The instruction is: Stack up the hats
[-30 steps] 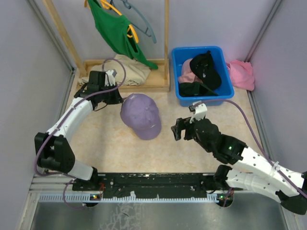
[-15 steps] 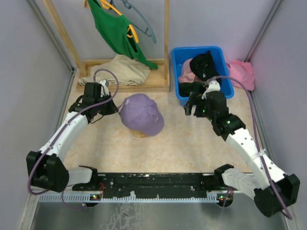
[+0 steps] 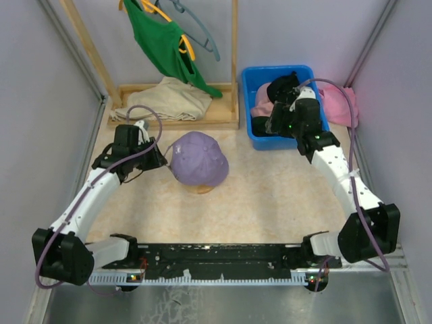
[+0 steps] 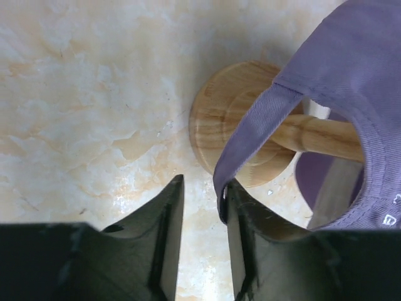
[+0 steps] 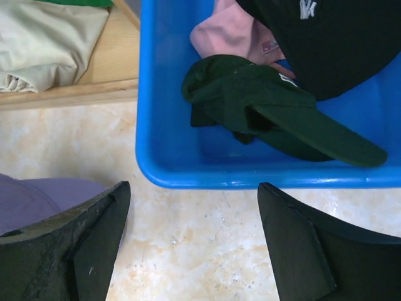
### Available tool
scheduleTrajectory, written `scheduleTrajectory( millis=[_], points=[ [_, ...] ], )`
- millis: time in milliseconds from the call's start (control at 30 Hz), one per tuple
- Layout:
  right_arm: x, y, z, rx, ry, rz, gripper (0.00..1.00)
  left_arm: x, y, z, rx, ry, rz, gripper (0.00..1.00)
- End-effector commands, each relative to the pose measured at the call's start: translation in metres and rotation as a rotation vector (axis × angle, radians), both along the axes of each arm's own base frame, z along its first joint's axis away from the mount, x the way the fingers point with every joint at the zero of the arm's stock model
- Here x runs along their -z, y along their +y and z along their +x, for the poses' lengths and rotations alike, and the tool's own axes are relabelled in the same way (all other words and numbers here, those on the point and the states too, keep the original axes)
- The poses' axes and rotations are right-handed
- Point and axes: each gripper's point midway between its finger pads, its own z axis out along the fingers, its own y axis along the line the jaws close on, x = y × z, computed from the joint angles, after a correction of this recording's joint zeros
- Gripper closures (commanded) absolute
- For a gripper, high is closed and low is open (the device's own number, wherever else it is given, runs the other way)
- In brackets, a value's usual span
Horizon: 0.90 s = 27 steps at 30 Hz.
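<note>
Jaws of the left gripper stand slightly apart and clamp nothing. The rear edge of the lavender cap hangs just at the inner face of one finger. That cap is draped over a wooden stand, on the floor well to the left of the blue bin.

The right gripper hovers above the bin's near wall, its jaws spread wide and empty. Inside the bin, a dark green cap lies by the near wall. A black cap with a white logo sits behind it, and a pink cap is tucked at the back. A beige cloth lies to the left of the bin, and a bright pink cloth just to its right.
</note>
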Motion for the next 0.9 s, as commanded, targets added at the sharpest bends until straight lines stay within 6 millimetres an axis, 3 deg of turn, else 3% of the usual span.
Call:
scheduleTrajectory(
  millis=[0,167,533,867],
  points=[
    [-0.024,-0.019,0.021,0.061,-0.057,0.009,0.18,-0.033,0.001,0.006,-0.02,-0.079,-0.014,0.58],
    [-0.021,-0.017,0.023,0.069,0.011,0.29,0.26,-0.052,0.0,0.01,-0.025,-0.131,-0.028,0.49],
    [0.002,-0.017,0.018,0.17,0.129,0.821,0.24,-0.071,0.0,0.014,-0.037,-0.175,-0.041,0.35],
    [0.015,-0.046,0.029,0.318,0.078,0.999,0.24,-0.087,0.008,0.011,-0.06,-0.214,-0.019,0.3]
  ],
)
